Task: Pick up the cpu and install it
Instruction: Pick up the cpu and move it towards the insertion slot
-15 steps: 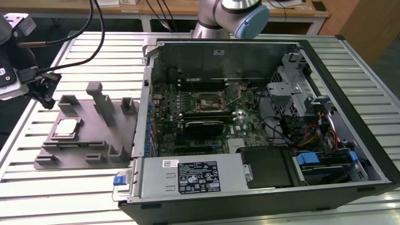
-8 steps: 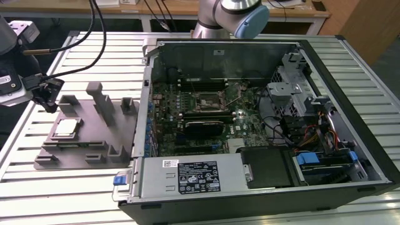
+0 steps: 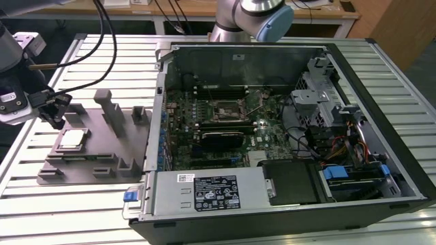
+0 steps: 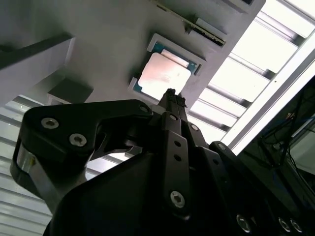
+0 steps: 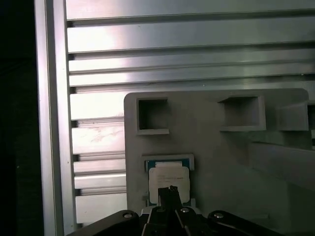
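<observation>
Hanging close over the cpu (image 3: 73,140), the gripper (image 3: 56,116) has its two fingers pinched together with nothing between them, as both wrist views show. The cpu lies flat in a shallow pocket of the grey holder plate (image 3: 81,172), near the plate's edge on the exterior view's left. The gripper's tip does not touch the chip. I think the job has hardly begun: the chip is not picked up yet, and it is not in the computer.

The holder plate sits on the slatted metal bench (image 3: 89,209), just beside the open computer case (image 3: 272,224). Inside the case is the green board (image 3: 272,133). The square socket (image 3: 228,108) in the middle of the board looks to have no chip in it, so that is likely where the chip belongs.

Tall grey posts (image 3: 109,111) stand on the plate between the chip and the case, and the side of the case rises behind them. Those look like the things in the way. Black cables (image 3: 102,46) hang over the bench's far corner
</observation>
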{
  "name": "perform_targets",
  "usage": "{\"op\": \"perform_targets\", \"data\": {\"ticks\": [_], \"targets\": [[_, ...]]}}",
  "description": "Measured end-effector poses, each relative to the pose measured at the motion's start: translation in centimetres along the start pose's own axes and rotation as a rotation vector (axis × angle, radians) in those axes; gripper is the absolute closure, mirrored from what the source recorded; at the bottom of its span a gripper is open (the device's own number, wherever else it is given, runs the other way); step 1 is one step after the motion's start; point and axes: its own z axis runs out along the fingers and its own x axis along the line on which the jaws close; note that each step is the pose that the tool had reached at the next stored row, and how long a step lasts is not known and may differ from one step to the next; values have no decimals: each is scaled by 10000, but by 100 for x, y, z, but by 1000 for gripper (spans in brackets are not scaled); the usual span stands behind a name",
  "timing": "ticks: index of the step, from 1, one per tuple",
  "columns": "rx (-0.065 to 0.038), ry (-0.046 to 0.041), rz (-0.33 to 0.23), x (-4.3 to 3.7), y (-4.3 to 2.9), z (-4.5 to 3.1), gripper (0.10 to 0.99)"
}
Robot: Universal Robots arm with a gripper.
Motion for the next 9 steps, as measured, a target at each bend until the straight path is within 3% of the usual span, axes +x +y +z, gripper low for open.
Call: {"op": "perform_targets", "data": {"ticks": [9], "targets": [[3,35,2,-27,-26,165,980]]}}
